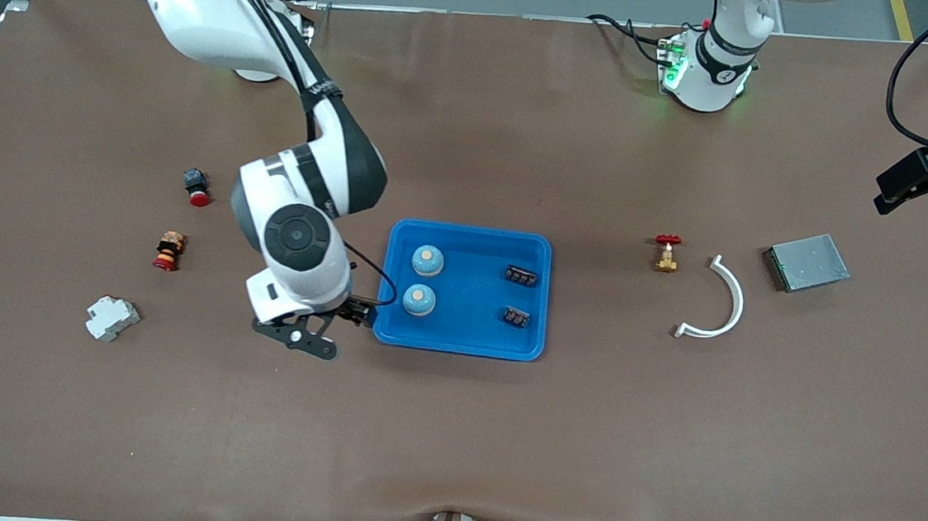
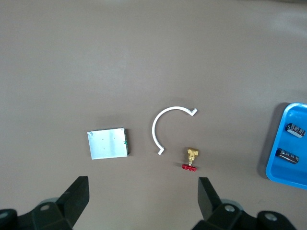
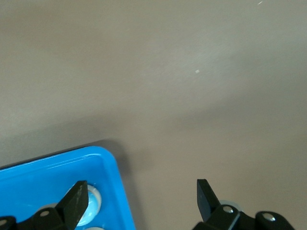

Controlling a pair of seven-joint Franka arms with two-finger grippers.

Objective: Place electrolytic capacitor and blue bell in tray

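Note:
The blue tray (image 1: 466,339) lies mid-table. In it stand two blue bells (image 1: 427,260) (image 1: 419,299) and two black electrolytic capacitors (image 1: 521,276) (image 1: 517,317). My right gripper (image 1: 354,312) is open and empty, well above the tray's rim at the right arm's end. In the right wrist view (image 3: 139,199) one finger (image 3: 76,201) is over a bell (image 3: 91,207) in the tray (image 3: 111,182) and the other is over bare table. My left gripper (image 1: 918,176) waits open and empty, high over the left arm's end of the table, as the left wrist view (image 2: 144,196) shows. That view also shows the tray (image 2: 278,153) and both capacitors (image 2: 296,129) (image 2: 289,155).
A brass valve with a red handle (image 1: 667,252), a white curved strip (image 1: 722,301) and a flat grey metal box (image 1: 808,262) lie toward the left arm's end. Two red-tipped push buttons (image 1: 196,186) (image 1: 169,250) and a white breaker (image 1: 112,318) lie toward the right arm's end.

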